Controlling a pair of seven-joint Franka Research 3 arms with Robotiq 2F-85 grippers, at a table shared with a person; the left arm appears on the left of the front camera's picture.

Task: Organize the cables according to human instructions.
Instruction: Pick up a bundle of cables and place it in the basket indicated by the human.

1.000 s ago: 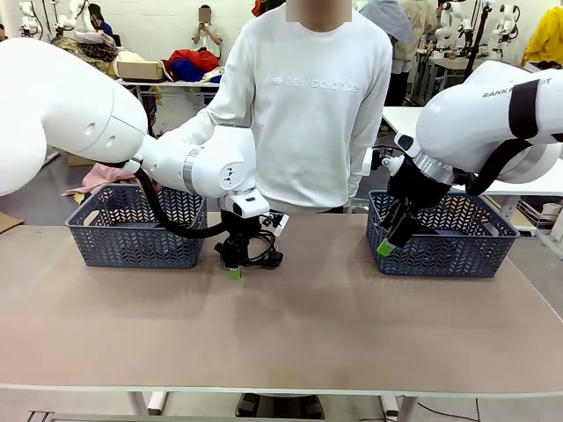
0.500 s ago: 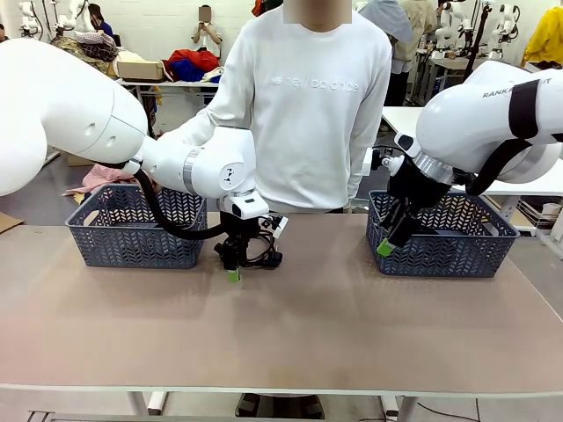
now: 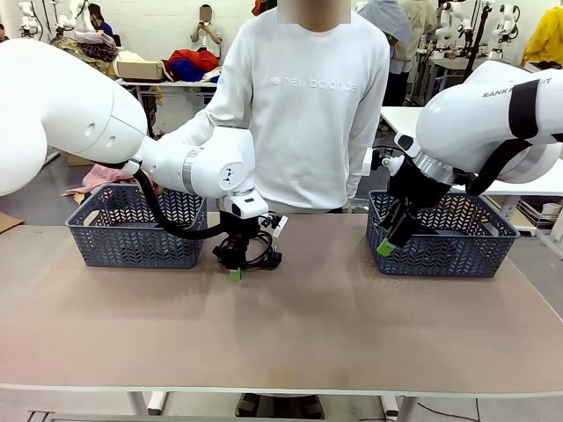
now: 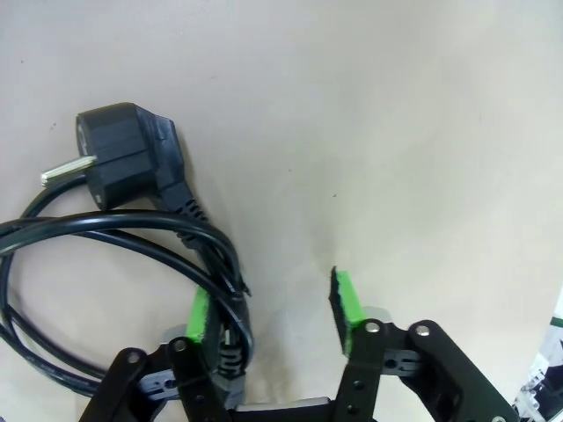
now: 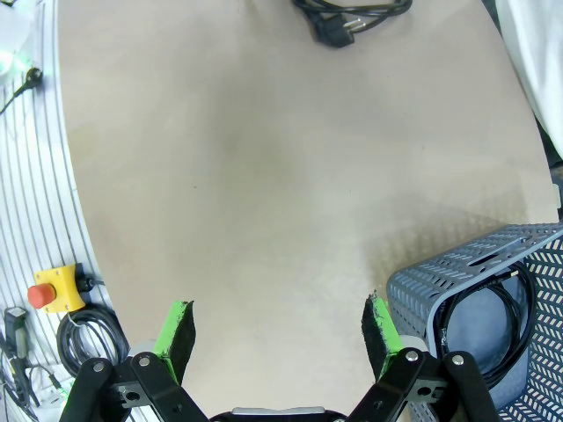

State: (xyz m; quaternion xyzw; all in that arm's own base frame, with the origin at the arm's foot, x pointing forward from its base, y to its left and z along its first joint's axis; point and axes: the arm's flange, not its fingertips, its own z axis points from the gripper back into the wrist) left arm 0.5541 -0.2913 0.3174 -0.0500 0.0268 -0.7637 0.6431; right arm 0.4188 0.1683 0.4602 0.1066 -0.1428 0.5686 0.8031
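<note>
Now | left fingers (image 4: 343,303) part-open beside glossy coiled cable (image 4: 132,233) | right fingers (image 5: 180,325) wide, perforated basket (image 5: 493,264) near

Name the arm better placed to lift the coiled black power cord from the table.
Left. The left gripper already straddles the coiled black power cord; the right gripper hangs open by the grey plastic basket.

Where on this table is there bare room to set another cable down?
Free: the wide near half of the table, and the stretch between the cable and the right basket. Crowded: the far edge by the left gripper, cable and left basket.
</note>
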